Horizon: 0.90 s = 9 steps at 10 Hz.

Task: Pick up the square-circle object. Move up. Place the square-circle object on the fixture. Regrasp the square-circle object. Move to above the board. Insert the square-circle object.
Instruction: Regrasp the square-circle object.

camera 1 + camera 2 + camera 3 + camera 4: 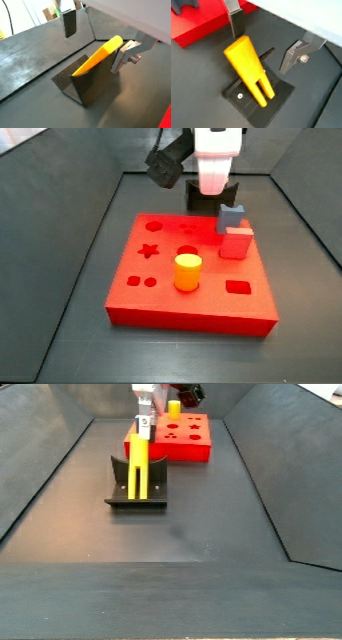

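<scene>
Surface: dark grey floor with sloped dark walls on both sides, carrying everything else.
Board: large red slab with star, circle, square and hexagon cut-outs; in a side view it lies at the far end of the surface, beyond the fixture.
Pieces on the board: a short yellow-orange cylinder stands upright near the middle; a red block and a blue piece stand close together near one edge.
Fixture: dark L-shaped bracket on a base plate, standing on the surface just before the board.
Square-circle object: long yellow-orange bar resting on the fixture, leaning against its upright part — its lower end splits into two prongs at the base plate; also seen at and.
Hand: directly over the top end of the bar, released — the silver fingers stand apart on either side of it, not touching it in both wrist views.
</scene>
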### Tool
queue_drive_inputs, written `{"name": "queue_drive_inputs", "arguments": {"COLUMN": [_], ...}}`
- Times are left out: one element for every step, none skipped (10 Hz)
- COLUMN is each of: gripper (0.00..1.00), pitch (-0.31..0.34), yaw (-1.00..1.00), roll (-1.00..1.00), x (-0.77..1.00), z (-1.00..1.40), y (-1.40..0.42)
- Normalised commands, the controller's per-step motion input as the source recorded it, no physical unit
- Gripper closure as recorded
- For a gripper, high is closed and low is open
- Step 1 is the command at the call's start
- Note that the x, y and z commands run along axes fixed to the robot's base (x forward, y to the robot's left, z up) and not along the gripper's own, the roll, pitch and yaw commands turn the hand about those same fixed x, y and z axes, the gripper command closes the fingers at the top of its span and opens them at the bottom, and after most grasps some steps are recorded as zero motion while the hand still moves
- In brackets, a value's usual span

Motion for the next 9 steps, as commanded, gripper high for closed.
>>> {"name": "queue_drive_inputs", "arguments": {"gripper": [0.00,0.00,0.00,0.00,0.00,0.00,0.00,0.00,1.00], "pitch": [0.217,0.219,0.215,0.207,0.209,0.217,0.221,0.206,0.000], "yaw": [0.08,0.09,0.09,0.09,0.09,0.09,0.09,0.09,0.00], "roll": [0.00,0.00,0.00,0.01,0.01,0.00,0.00,-0.01,0.00], "x": [0.49,0.39,0.35,0.27,0.21,0.13,0.10,0.08,0.00], "z": [0.00,0.00,0.00,-0.01,0.00,0.00,0.00,0.01,0.17], "y": [-0.02,-0.02,-0.02,-0.02,-0.02,-0.02,-0.02,-0.02,0.50]}}
